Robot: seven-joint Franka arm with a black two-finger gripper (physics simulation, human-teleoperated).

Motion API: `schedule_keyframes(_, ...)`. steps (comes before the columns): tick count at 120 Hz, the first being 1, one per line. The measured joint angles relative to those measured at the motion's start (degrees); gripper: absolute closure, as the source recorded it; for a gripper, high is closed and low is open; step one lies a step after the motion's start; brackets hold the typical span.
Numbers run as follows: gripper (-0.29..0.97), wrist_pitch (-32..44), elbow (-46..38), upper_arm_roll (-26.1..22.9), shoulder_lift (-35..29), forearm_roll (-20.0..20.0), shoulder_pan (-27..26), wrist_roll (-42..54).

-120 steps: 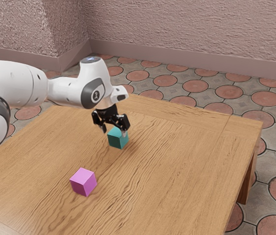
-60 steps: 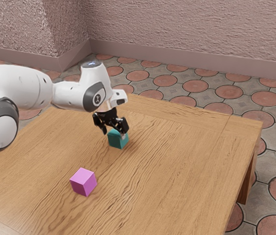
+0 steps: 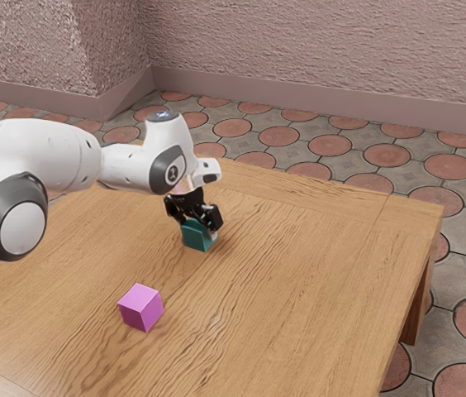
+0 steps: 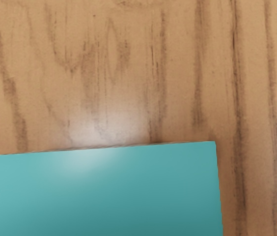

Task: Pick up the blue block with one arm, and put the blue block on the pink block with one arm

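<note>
While the white arm (image 3: 130, 165) is reaching in from the exterior view's left and bending down, its black gripper (image 3: 193, 220) is sitting low over the blue block (image 3: 198, 241). I cannot tell if it is squeezing the block. The block is looking smooth and blue-green, resting on the wooden table (image 3: 316, 273), well apart from the pink block (image 3: 140, 307).

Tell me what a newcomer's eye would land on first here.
The big white arm leaning in from the exterior view's left, its gripper down over the blue block mid-table. Next, the pink block alone nearer the camera, apart from it on the wood table.
</note>
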Motion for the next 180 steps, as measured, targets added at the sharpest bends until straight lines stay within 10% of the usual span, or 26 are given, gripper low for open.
schedule_keyframes(31,0.0,0.01,0.0,-0.01,0.67,-0.15,0.01,0.66)
schedule_keyframes(60,0.35,0.04,-0.45,0.05,-0.24,-0.99,0.02,0.62)
schedule_keyframes(92,0.36,0.13,-41.47,0.15,-37.1,4.25,1.1,-6.33)
schedule_keyframes(145,0.34,1.64,-47.42,-5.61,-41.84,8.94,9.85,-17.46)
schedule_keyframes(160,0.33,1.89,-51.02,-7.21,-45.08,9.17,1.73,-20.52)
schedule_keyframes(180,0.34,2.08,-51.33,-7.4,-44.78,9.24,3.62,-23.75)
